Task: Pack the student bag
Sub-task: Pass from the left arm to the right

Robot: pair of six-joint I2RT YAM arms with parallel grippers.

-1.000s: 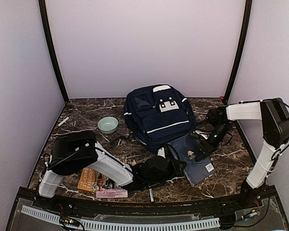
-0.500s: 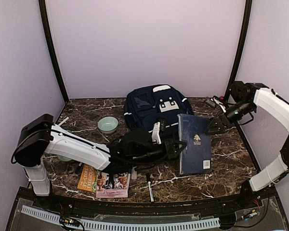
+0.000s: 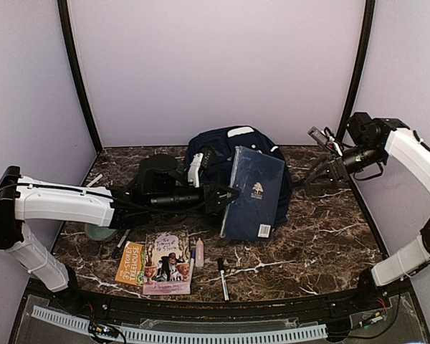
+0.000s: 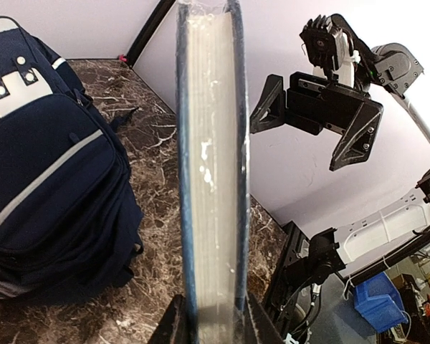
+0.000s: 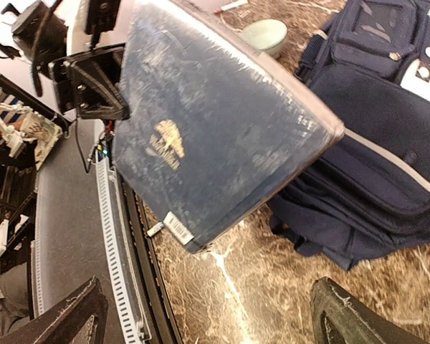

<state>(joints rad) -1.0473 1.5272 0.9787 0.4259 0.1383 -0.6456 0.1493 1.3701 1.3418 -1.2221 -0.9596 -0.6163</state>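
— Lilac walls [image 3: 215, 64] on 3 sides, dark marble-look bench w/ white veins [image 3: 315, 244]. Where's the bag?
— Large navy-blue fabric backpack w/ white stripes [image 3: 218, 142] lies at back centre of the bench. White-grey patch is at its far end, front pockets face up.
— L arm?
— Stretched across from the L side. L tool [image 3: 228, 195] is clamped on the edge of a dark-blue hardcover book w/ gold emblem [image 3: 252, 192], barcode sticker near its lower corner. Book's lifted & tilted; from the top cam it covers the bag's R half. Touching the bag or not: can't tell.
— L wrist cam?
— Shows the book edge-on, pale pages, 1 finger on each cover, bag to its L.
— R tool?
— R tool [image 3: 321, 174] is raised over the R-back part of the bench, its 2 fingers wide apart. It's well apart from the book, pointing towards it.
— Other stuff?
— Front-L: colourful picture book & separate orange one to its L lying flat, black marker [image 3: 223, 278] just R of them, pale-green bowl [image 3: 100, 231] partly under the L arm.
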